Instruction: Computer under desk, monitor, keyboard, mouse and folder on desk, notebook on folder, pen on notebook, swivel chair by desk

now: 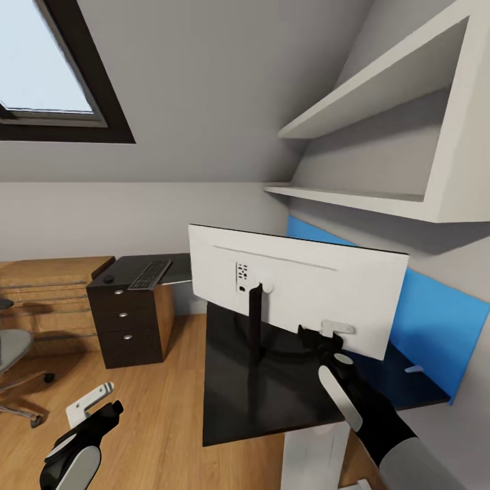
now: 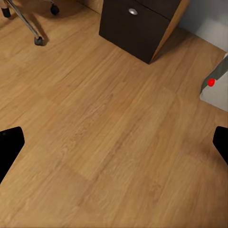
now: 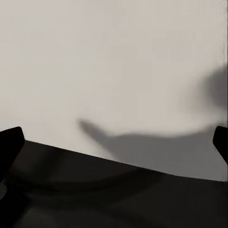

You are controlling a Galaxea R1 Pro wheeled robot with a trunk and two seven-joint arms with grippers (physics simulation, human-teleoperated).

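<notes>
The monitor [image 1: 299, 292] stands on the black desk [image 1: 231, 408] with its white back [image 3: 114, 61] toward me, on a thin black stand. My right gripper [image 1: 325, 333] is open at the monitor's lower edge, its fingers [image 3: 9, 142] spread wide in front of the white back, just above the desk top [image 3: 114, 194]. The keyboard [image 1: 150, 274] and the small dark mouse [image 1: 109, 279] lie on the dark drawer unit [image 1: 126, 320]. My left gripper [image 1: 95, 406] hangs open over the wood floor [image 2: 104, 133]. The computer [image 2: 217, 88] with its red light is near it. The swivel chair [image 1: 10, 354] sits at the far left.
A blue back panel [image 1: 435, 320] lines the desk's far side, with a small pale stick [image 1: 414, 369] lying before it. White wall shelves [image 1: 381, 136] hang above the desk. A low light-wood shelf unit [image 1: 47, 292] stands behind the chair. The chair's castor [image 2: 38, 40] rests on the floor.
</notes>
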